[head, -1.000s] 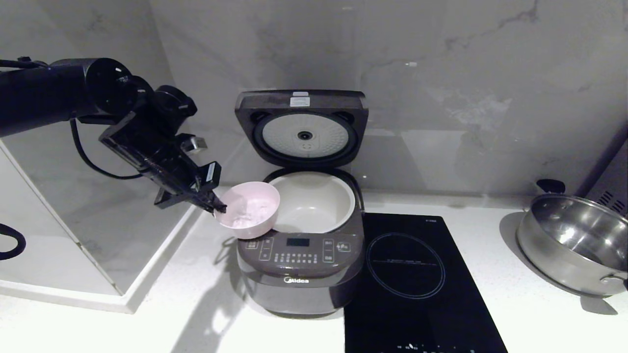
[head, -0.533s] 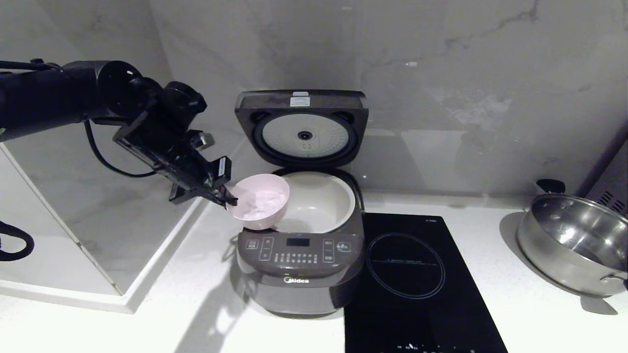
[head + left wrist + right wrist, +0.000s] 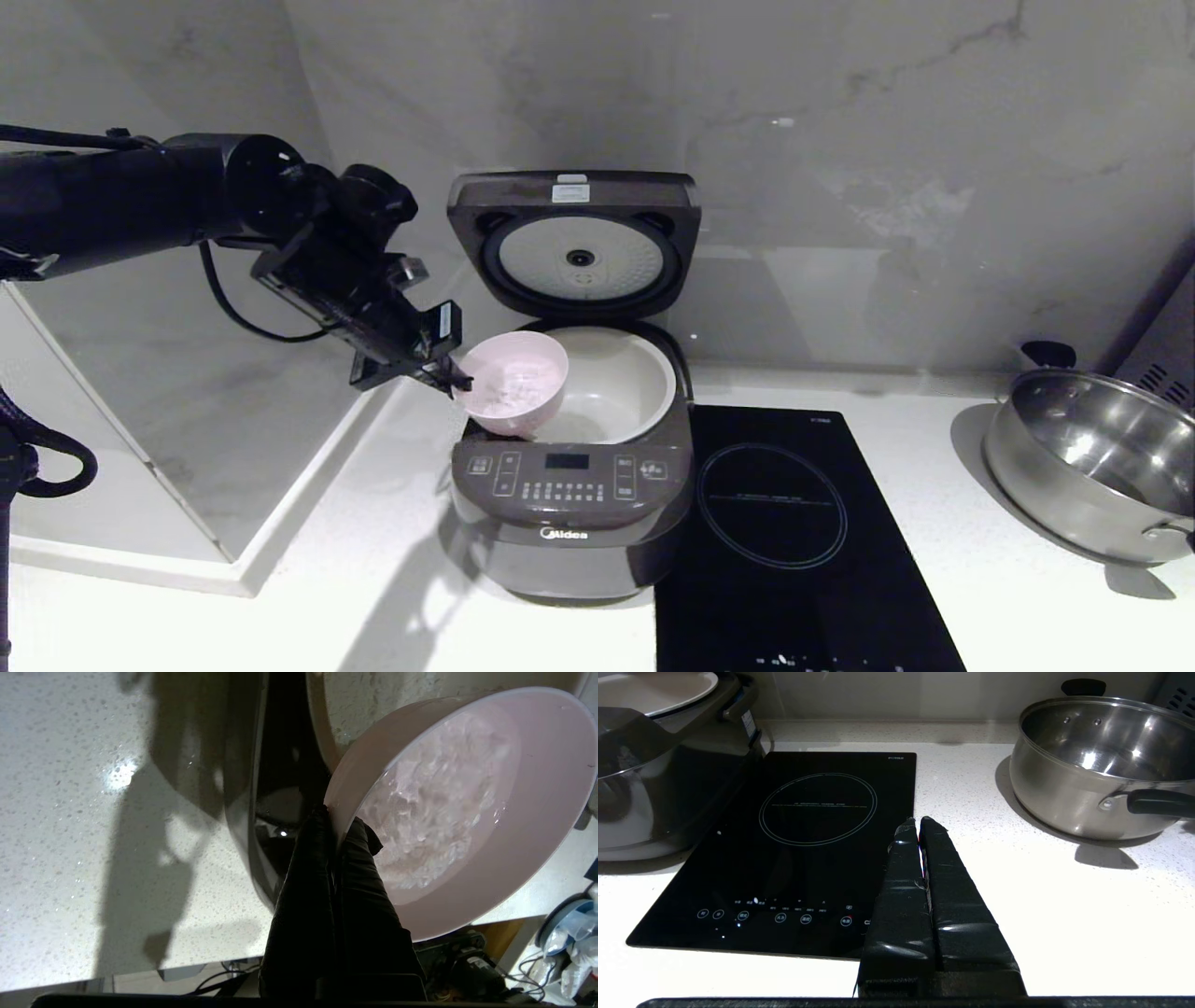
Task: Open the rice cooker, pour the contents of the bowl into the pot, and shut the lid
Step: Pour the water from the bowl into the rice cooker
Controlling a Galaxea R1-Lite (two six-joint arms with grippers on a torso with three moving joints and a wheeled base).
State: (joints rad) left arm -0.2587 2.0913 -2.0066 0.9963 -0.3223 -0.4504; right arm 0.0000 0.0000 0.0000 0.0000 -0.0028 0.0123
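The bowl (image 3: 516, 383) clamped by its rim in the left pincer (image 3: 455, 378) looks like smooth, satiny plastic, and the contents (image 3: 434, 821) inside glisten wet and lumpy. The pincer's fingers (image 3: 322, 882) are matt black, faintly textured. Just beyond the pincer, the pot (image 3: 616, 383) has a smooth cream coating with a soft sheen; the rice cooker (image 3: 569, 504) wears glossy dark plastic — its lid (image 3: 574, 243) shows a dimpled pale disc underneath. Beneath lies the bench (image 3: 70, 812), speckled polished stone. Beside the right pincer (image 3: 919, 821), also matt black, sit a mirror-glossy black glass hob (image 3: 784, 858) and a shiny steel pan (image 3: 1101, 765) — with a black handle.
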